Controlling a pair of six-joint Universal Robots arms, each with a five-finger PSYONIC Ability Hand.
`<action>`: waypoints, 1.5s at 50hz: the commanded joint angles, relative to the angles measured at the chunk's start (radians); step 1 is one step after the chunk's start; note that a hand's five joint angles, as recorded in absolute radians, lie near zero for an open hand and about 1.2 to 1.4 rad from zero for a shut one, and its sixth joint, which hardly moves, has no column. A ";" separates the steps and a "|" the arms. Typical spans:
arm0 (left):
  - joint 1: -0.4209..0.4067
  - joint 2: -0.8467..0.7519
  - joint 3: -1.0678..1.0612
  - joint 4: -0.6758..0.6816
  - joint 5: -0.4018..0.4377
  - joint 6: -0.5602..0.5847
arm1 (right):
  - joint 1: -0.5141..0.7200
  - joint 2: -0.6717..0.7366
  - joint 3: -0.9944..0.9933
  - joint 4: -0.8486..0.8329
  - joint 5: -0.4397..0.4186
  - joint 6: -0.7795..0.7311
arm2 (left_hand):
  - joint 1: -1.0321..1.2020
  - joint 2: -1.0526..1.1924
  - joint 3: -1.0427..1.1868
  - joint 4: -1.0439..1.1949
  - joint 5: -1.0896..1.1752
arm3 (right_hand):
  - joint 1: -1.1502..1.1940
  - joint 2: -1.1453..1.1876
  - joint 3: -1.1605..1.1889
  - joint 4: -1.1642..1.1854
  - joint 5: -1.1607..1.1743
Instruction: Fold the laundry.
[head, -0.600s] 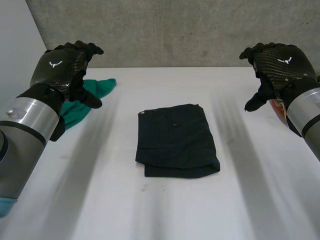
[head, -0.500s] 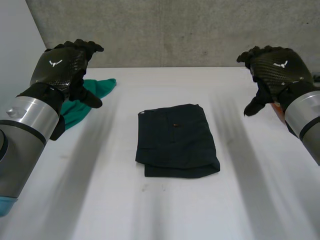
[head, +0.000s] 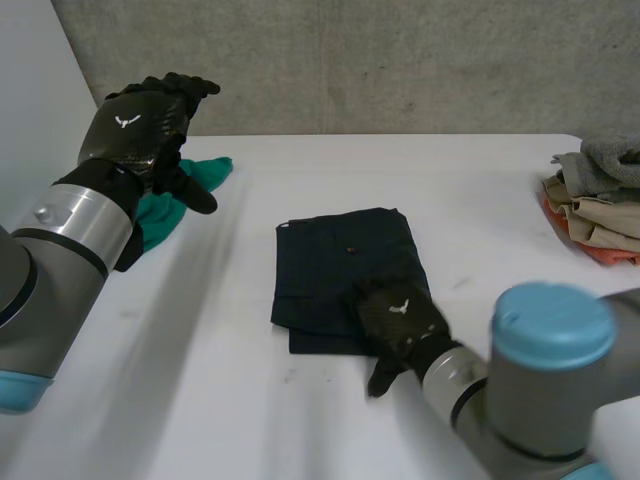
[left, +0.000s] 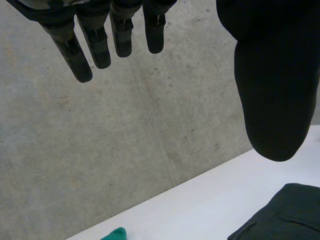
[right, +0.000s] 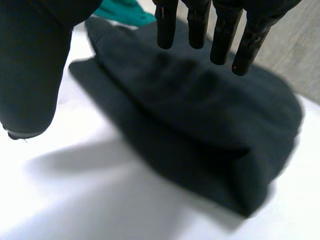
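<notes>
**benchguy:** What's the layout, and how would you play this step?

**me:** White table (head: 200, 400), dark folded garment (head: 345, 260) dead centre, stack of folded clothes (head: 595, 200) at my far right, green cloth (head: 160, 205) far left. My right robot hand (head: 400, 320) is over the garment's near right corner, fingers straight, thumb wide, gripping nothing. My left robot hand (head: 140, 120) hangs above the green cloth, slack and empty too. I reckon I should get fingers under every layer before lifting, or the fold slips apart.

**benchguy:** Wrist cam any help?

**me:** Yep, the right wrist view gives me the thick layered edge below my fingertips. The head view gives me the stack.
</notes>
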 joint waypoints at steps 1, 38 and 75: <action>-0.024 -0.024 0.017 0.008 0.000 0.000 | 0.033 0.113 -0.010 -0.206 0.105 -0.017 | -0.028 -0.029 -0.033 -0.026 -0.041 | -0.022 -0.042 -0.035 -0.055 -0.063; -0.097 -0.077 0.095 0.016 0.457 0.002 | 0.028 0.265 -0.181 -0.278 0.117 -0.136 | 0.104 0.103 0.099 0.106 0.091 | 0.269 0.249 0.256 0.236 0.228; -0.096 -0.120 0.154 -0.093 0.559 -0.002 | 0.027 0.319 -0.323 -0.272 0.122 -0.172 | 0.104 0.103 0.099 0.106 0.091 | 0.234 0.213 0.221 0.200 0.192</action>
